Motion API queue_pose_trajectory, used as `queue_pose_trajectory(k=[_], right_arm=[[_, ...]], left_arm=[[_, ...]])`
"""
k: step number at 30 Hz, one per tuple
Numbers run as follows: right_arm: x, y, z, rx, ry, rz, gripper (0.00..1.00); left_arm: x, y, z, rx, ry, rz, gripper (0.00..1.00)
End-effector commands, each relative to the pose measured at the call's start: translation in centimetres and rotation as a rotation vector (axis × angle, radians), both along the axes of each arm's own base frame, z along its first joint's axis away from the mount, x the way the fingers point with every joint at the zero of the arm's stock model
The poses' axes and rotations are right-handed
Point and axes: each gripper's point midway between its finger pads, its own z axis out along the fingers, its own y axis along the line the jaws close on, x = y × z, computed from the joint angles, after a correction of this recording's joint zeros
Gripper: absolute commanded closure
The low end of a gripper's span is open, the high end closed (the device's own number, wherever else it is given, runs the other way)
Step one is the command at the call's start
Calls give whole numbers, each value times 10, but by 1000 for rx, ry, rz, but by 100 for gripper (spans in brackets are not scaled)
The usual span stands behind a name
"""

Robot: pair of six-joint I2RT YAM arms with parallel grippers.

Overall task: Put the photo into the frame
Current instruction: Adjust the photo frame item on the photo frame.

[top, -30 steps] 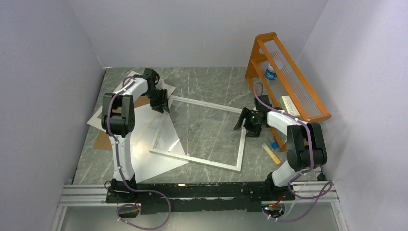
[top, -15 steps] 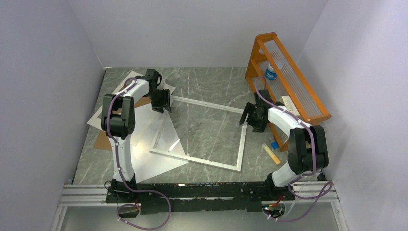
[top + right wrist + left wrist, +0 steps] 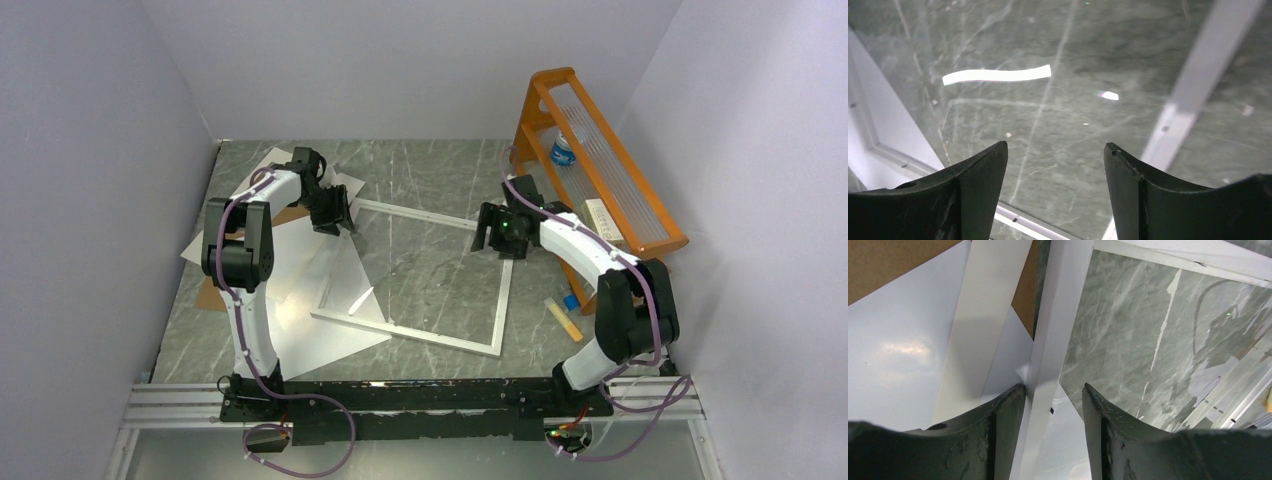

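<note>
The frame (image 3: pixel 503 290), a large rectangle with a narrow white-silver border, lies flat on the table. My left gripper (image 3: pixel 335 218) is at its far left corner. In the left wrist view the open fingers (image 3: pixel 1054 386) straddle the frame's left rail (image 3: pixel 1053 325), with a gap on the right side. My right gripper (image 3: pixel 488 228) is open and empty over the frame's far right corner (image 3: pixel 1055 144), with a rail (image 3: pixel 1193 85) beside it. A glossy white sheet (image 3: pixel 320 335) lies under the frame's left part. I cannot tell whether it is the photo; no printed side shows.
An orange rack (image 3: pixel 600 160) with a bottle (image 3: pixel 563 150) stands at the back right. Small yellow and blue items (image 3: pixel 566 320) lie by the right arm. A brown board (image 3: pixel 212 292) and white card sheets (image 3: pixel 272 165) lie stacked at the left.
My right gripper has moved from the frame's right rail up and left to its far right corner. My left gripper has stayed at the far left corner.
</note>
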Motion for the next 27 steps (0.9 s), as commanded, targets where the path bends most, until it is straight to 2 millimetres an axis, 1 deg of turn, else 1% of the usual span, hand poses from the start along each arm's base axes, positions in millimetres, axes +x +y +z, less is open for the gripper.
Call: queue_pose_trajectory(k=[1,3,5,7,9,10,13,16,21,24,27], right_arm=[[11,45,13,85,-65,152,27],[6,68,14,138,-65,233,27],[1,92,15,195,-71,321,29],[-5,115,15,228,-68,403,34],[-7,140,17,234,-90,474,42],[-12,154,17,234,-92,513,45],[-13,186,19,266,-110,570,49],[-13,220,28,311,-159,627,49],[-18,270,26,274,-200,711,47],[-24,291,14,230,-212,735,45],[-34,308,1,209,-205,767,45]], left_arm=[[-43,23,-43,117,182,-12,45],[-47,24,-47,119,203,-15,46],[-50,24,-48,119,212,-14,46],[-51,24,-49,122,217,-15,48],[-53,26,-51,127,228,-16,49],[-54,26,-52,129,235,-18,51],[-59,27,-57,136,267,-15,52],[-67,28,-62,143,297,-11,52],[-76,32,-67,166,335,0,49],[-79,32,-70,167,355,7,48],[-82,32,-72,171,368,12,48]])
